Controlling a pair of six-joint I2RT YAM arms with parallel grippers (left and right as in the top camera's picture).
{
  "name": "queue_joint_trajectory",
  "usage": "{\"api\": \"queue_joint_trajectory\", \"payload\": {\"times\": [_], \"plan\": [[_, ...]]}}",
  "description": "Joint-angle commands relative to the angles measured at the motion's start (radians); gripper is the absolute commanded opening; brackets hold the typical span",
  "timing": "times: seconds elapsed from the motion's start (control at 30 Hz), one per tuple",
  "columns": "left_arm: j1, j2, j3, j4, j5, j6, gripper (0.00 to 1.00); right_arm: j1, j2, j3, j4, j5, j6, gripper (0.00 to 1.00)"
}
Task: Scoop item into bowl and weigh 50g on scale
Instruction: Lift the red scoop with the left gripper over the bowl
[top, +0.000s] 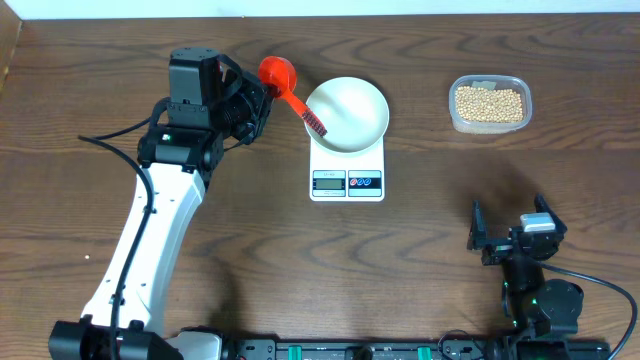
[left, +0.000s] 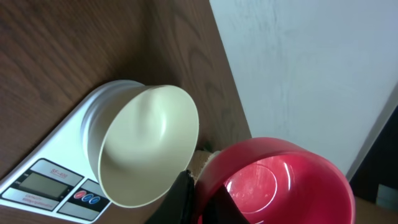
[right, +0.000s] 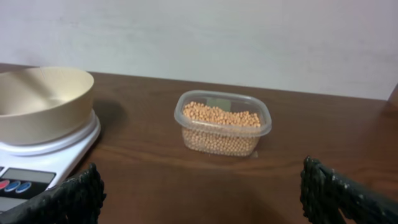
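Beans (top: 489, 103) sit in the tub (top: 455, 108), upper right. Bowl (top: 345, 113) on scale (top: 346, 183), centre, is empty. Left pincer (top: 262, 97) pinches the red scoop (top: 277, 72), empty, just left of the bowl. I'd carry it level across to the tub and dig shallow. Right pincer (top: 510, 222) is spread, lower right.

A dark brown wooden table (top: 300, 270) is filling the overhead view (grain running side to side), and a plain white wall (right: 249, 37) is standing behind it, catching soft, even light.
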Motion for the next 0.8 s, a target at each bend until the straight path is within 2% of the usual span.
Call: {"api": "queue_joint_trajectory", "payload": {"times": [0.0,0.07,0.27,0.47,0.6,0.77], "plan": [[-0.002,0.02,0.01,-0.002,0.013,-0.031,0.07,0.009,-0.007,-0.002,0.017,0.01,-0.016,0.99],[-0.002,0.025,0.01,-0.002,0.013,-0.056,0.07,0.009,-0.007,-0.002,0.058,0.005,-0.011,0.99],[-0.002,0.027,0.01,-0.002,0.013,-0.098,0.07,0.009,-0.001,-0.001,0.238,-0.241,-0.013,0.99],[-0.002,0.027,0.01,-0.001,0.012,-0.184,0.07,0.009,0.063,0.056,0.286,-0.314,0.004,0.99],[-0.002,0.027,0.01,0.012,0.012,-0.227,0.07,0.009,0.185,0.17,0.286,-0.373,0.006,0.99],[-0.002,0.027,0.01,0.05,0.013,-0.226,0.07,0.009,0.438,0.378,0.271,-0.506,0.006,0.99]]}}
